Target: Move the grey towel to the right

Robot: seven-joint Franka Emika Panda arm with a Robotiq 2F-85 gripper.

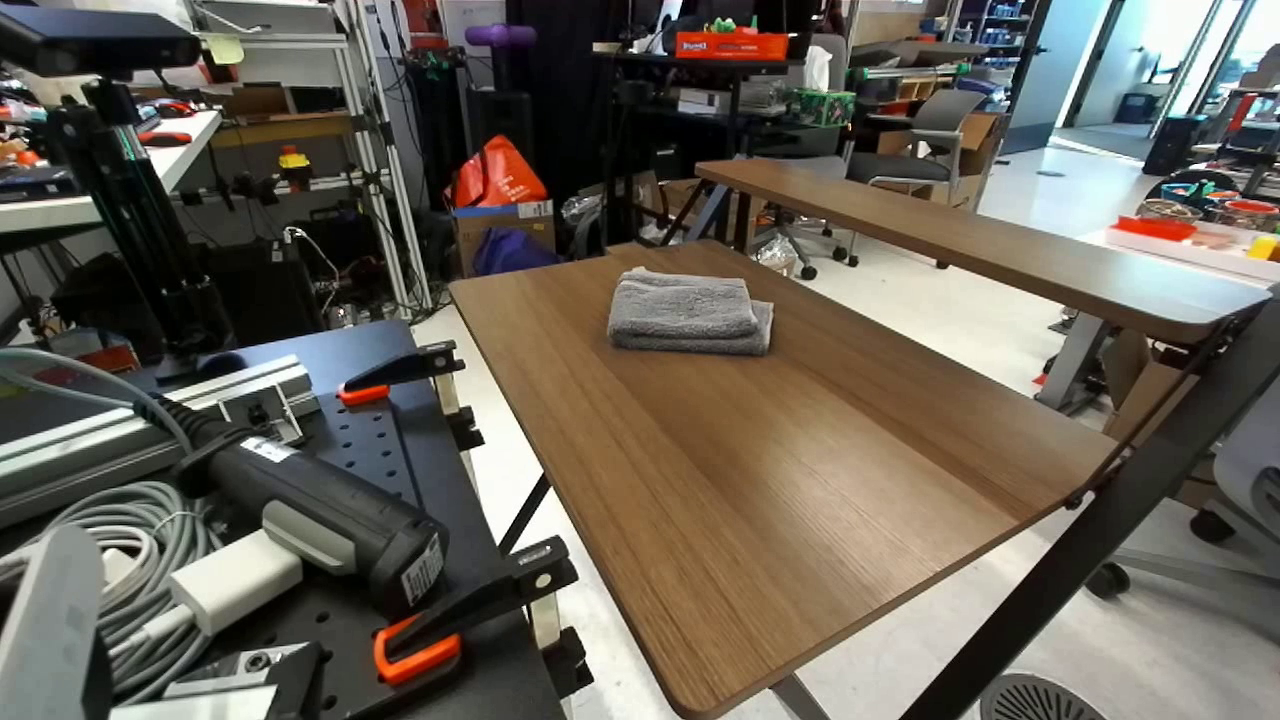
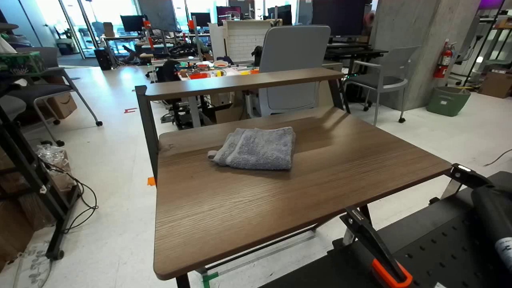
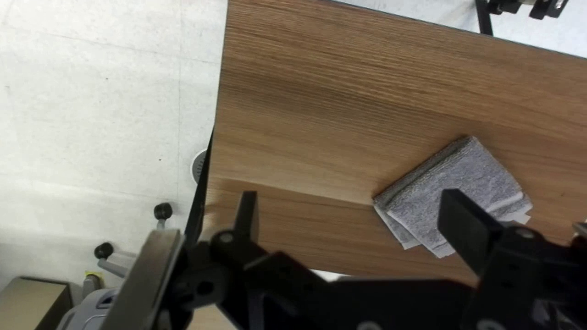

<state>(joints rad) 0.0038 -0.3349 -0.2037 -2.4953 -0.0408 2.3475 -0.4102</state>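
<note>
Here we have the gripper [image 3: 349, 215], fingers wide apart! The folded grey towel [image 3: 472, 176] lies on the surface [image 3: 321, 133], partly behind the wrist view's right-hand finger.

I see the grey towel [image 1: 688, 313] folded at eleven o'clock on the table [image 1: 770, 480]; beyond its eight, a clamp [image 1: 485, 602].

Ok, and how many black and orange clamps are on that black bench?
2: in an exterior view, the farther clamp and the nearer clamp, both on the edge of the black bench facing the brown table. More may be hidden.
</note>
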